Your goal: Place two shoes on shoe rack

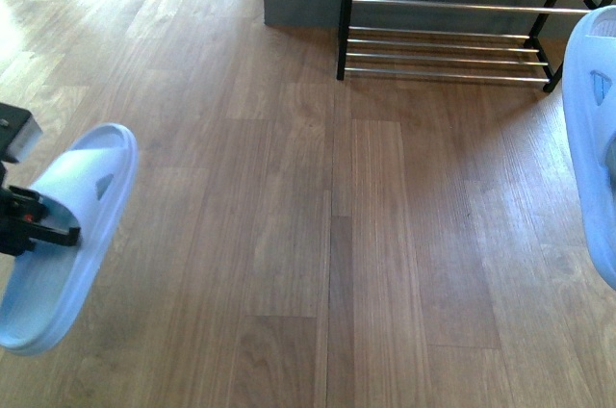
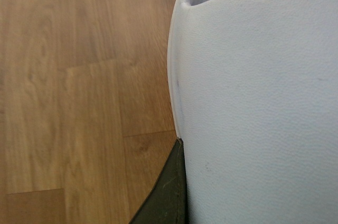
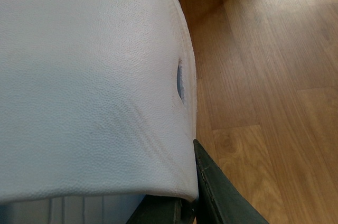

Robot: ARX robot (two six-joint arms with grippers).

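Front: left pincer [image 1: 38, 225] clamped on left slide [image 1: 72, 235], held off the floor [image 1: 318, 235]. Right slide [image 1: 592, 139] also aloft at frame edge. Rack [image 1: 452, 18] ahead, well apart.
L wrist: slide fills right half of view.
R wrist: right pincer [image 3: 169, 211] grips its slide.
Looks like carry step. Next: reach fwd, set both on rods.
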